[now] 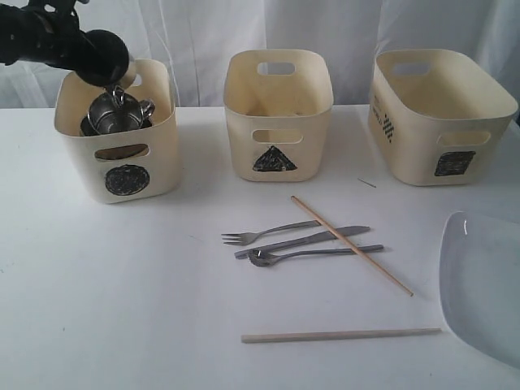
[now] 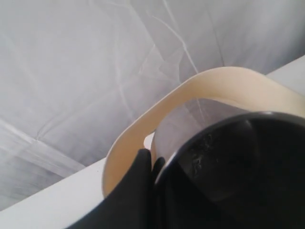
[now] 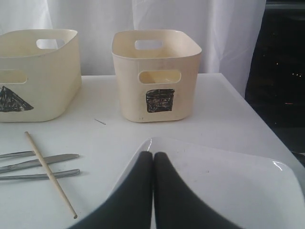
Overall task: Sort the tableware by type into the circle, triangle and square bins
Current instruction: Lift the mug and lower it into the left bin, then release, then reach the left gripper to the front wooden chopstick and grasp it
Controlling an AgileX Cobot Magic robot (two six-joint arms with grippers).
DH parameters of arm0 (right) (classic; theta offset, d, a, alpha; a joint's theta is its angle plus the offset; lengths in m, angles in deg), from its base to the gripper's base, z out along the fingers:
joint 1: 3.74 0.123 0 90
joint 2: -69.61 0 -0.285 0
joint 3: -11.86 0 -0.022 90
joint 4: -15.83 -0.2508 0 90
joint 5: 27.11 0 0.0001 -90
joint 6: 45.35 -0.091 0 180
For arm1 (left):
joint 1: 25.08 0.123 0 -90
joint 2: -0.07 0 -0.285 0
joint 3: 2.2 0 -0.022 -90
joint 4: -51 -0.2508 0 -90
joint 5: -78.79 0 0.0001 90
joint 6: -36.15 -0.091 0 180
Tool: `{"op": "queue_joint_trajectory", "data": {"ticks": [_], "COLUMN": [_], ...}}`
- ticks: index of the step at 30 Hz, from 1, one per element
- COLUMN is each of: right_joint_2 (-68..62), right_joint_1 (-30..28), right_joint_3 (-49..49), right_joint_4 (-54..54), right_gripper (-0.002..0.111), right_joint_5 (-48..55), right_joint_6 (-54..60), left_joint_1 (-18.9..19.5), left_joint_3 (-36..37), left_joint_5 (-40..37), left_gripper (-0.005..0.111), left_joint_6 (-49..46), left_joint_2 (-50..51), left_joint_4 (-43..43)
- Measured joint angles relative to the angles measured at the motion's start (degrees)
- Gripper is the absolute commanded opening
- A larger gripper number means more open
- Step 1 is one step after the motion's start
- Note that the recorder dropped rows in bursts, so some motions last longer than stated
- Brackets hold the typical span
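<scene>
My left gripper (image 2: pixel 152 160) is shut on the rim of a steel mug, which hangs over the back of the circle bin (image 1: pixel 118 154). Steel mugs (image 1: pixel 118 114) sit inside that bin. The triangle bin (image 1: pixel 276 122) and the square bin (image 1: pixel 439 114) stand to its right. A fork (image 1: pixel 260 236), knife (image 1: pixel 309 240) and spoon (image 1: pixel 317 253) lie mid-table with one chopstick (image 1: pixel 349 244) across them. Another chopstick (image 1: pixel 341 335) lies nearer the front. My right gripper (image 3: pixel 153 155) is shut and empty, just over the clear plate (image 3: pixel 228 181).
White curtains hang behind the bins. The table's right edge (image 3: pixel 248 114) drops off beside the square bin (image 3: pixel 155 71). A small thin sliver (image 1: pixel 367 183) lies on the table between the triangle and square bins.
</scene>
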Motion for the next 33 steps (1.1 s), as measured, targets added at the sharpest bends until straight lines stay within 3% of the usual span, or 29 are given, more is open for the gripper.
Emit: {"op": "queue_joint_trajectory", "data": {"ticks": [9, 25, 33], "right_joint_2": [0.0, 0.0, 0.0], "right_joint_1": [0.0, 0.0, 0.0], "right_joint_3": [0.0, 0.0, 0.0], "right_joint_4": [0.0, 0.0, 0.0], "right_gripper": [0.000, 0.000, 0.000], "right_joint_5": [0.0, 0.0, 0.0], "right_joint_6": [0.0, -0.1, -0.1], "left_joint_1": [0.0, 0.0, -1.2], "left_joint_3": [-0.8, -0.8, 3.4], "left_joint_5": [-0.4, -16.8, -26.5], "left_gripper": [0.047, 0.045, 0.040], "left_joint_6": [1.7, 7.2, -2.8], "left_joint_2": [1.5, -7.8, -17.8], "left_joint_4": [2.7, 6.2, 16.7]}}
